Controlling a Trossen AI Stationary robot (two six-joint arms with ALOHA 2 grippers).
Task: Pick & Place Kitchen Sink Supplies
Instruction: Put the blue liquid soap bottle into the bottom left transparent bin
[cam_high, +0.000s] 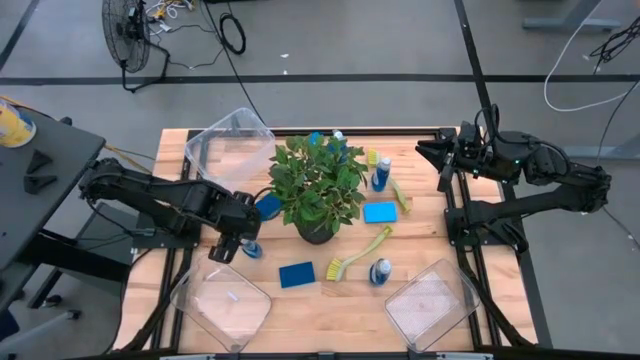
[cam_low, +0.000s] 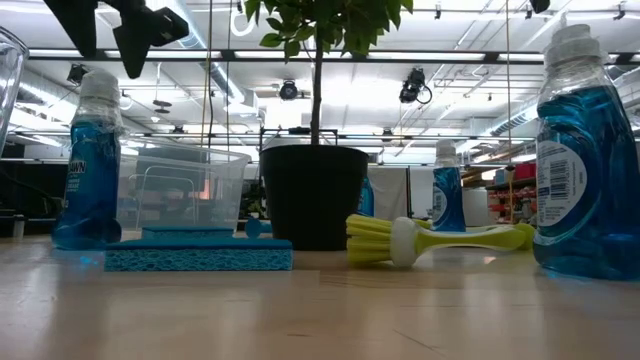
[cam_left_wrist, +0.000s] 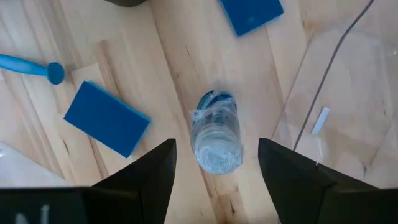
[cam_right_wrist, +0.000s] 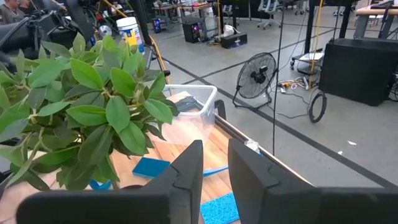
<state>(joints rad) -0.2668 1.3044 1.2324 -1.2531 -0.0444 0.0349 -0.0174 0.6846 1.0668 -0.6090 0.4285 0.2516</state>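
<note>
bottle (cam_left_wrist: 215, 132): upright, blue, pale cap | left hand (cam_left_wrist: 216, 167): spread above it | right hand (cam_right_wrist: 215, 163): narrow gap, empty

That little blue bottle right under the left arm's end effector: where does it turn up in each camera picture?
High view: the blue bottle stands at the left end effector, left of the potted plant.
Low view: far left, left of the plant's pot.
Left wrist view: centre, seen cap-down, between the open fingers.
Right wrist view: not visible.
Shared landmark: the potted plant.
</note>
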